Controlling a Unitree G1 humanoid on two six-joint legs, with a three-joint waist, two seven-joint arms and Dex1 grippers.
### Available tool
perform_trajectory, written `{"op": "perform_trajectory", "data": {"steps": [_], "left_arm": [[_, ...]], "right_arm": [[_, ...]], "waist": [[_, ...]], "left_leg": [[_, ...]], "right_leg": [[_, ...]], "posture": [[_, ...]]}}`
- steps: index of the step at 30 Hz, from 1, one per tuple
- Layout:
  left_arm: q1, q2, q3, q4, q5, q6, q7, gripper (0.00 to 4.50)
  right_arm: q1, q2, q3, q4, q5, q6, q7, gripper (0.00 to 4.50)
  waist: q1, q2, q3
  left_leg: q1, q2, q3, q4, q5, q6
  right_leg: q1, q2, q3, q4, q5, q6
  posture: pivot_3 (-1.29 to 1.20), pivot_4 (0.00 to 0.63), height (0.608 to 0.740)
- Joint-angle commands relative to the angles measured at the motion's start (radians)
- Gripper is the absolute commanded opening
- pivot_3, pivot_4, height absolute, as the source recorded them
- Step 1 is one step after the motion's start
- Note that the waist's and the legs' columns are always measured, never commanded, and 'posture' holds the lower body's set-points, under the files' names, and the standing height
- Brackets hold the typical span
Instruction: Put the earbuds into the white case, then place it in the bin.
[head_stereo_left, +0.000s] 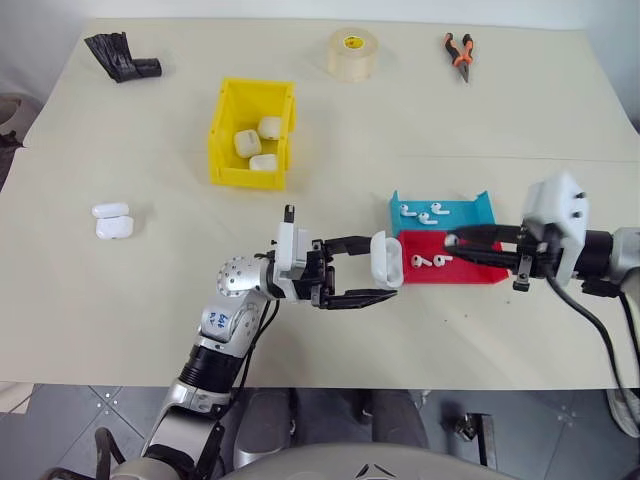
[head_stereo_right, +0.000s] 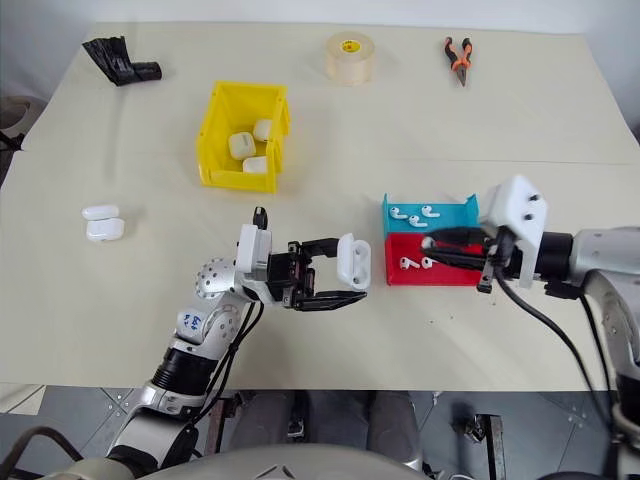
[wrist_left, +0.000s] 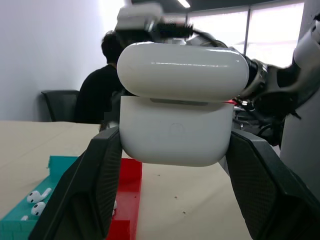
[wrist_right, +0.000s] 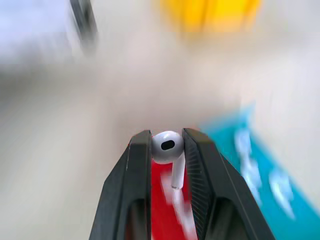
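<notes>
White case (head_stereo_left: 386, 259) with lid flipped up, clamped by its lower body between the two black fingers of the left gripper (head_stereo_left: 375, 268), lifted above the table (head_stereo_left: 120, 310) just left of the trays. Single earbud (wrist_right: 167, 147) pinched head-up between the fingertips of the right gripper (head_stereo_left: 452, 241), stem hanging down, poised over the red tray (head_stereo_left: 480, 270) and pointing toward the case. Two more earbuds lying in the red tray, three in the blue tray (head_stereo_left: 470, 212) behind it. Yellow bin (head_stereo_left: 225, 150) farther back and left, already holding three closed cases. Apparently mid-way through loading: next, probably, carrying the bud across the short gap and lowering it stem-first into an open socket, needing fine alignment.
</notes>
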Motion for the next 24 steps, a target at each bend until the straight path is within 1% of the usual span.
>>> {"op": "perform_trajectory", "data": {"steps": [1,4,6,10,13,16,24], "left_arm": [[-0.026,-0.003,0.017,-0.004,-0.034,0.022,-0.009,2.79],[-0.037,0.0,0.026,-0.006,-0.042,0.045,-0.012,2.79],[-0.042,0.0,0.031,-0.008,-0.042,0.055,-0.013,2.79],[-0.036,0.005,0.034,-0.026,-0.047,0.086,-0.01,2.79],[-0.032,0.006,0.035,-0.043,-0.052,0.104,-0.004,2.79],[-0.031,0.005,0.036,-0.053,-0.053,0.115,0.003,2.79],[-0.044,-0.002,0.038,-0.055,-0.052,0.125,0.01,2.79]], "right_arm": [[0.006,0.122,-0.08,-0.104,0.184,-0.029,-0.127,0.79],[0.019,0.231,-0.061,-0.185,0.298,-0.031,-0.251,0.79],[0.031,0.267,-0.033,-0.226,0.355,-0.022,-0.313,0.79],[0.068,0.322,0.073,-0.294,0.367,-0.048,-0.375,0.79],[0.093,0.341,0.122,-0.305,0.35,-0.072,-0.391,0.79],[0.127,0.341,0.159,-0.297,0.318,-0.104,-0.374,0.79],[0.181,0.329,0.199,-0.246,0.245,-0.189,-0.333,0.79]], "waist": [[0.001,0.001,0.0],[0.0,0.001,0.0],[0.0,0.001,-0.001],[-0.001,0.001,-0.001],[0.0,0.001,-0.001],[-0.001,0.001,-0.001],[-0.001,0.001,-0.001]], "left_leg": [[0.0,0.0,0.0,0.0,0.0,0.0],[0.0,0.0,0.0,0.0,0.0,0.0],[0.0,0.0,0.0,0.0,0.0,0.0],[0.0,0.0,0.0,0.0,0.0,0.0],[0.001,0.0,0.001,0.0,0.0,0.0],[0.001,0.0,0.001,0.0,0.0,0.0],[0.001,0.0,0.001,0.0,0.0,0.0]], "right_leg": [[0.0,0.0,0.0,0.0,0.0,0.0],[0.0,0.0,0.0,0.0,0.0,0.0],[0.0,0.0,0.0,0.0,0.0,0.0],[0.0,0.0,0.0,0.0,0.0,0.0],[0.0,0.0,0.001,0.0,0.0,0.0],[0.0,0.0,0.001,0.0,0.0,0.0],[0.0,0.0,0.001,0.0,0.0,0.0]], "posture": [[0.0,0.15,0.74],[0.0,0.15,0.74],[0.0,0.15,0.74],[0.0,0.15,0.74],[0.0,0.15,0.74],[0.0,0.15,0.74],[0.0,0.15,0.74]]}}
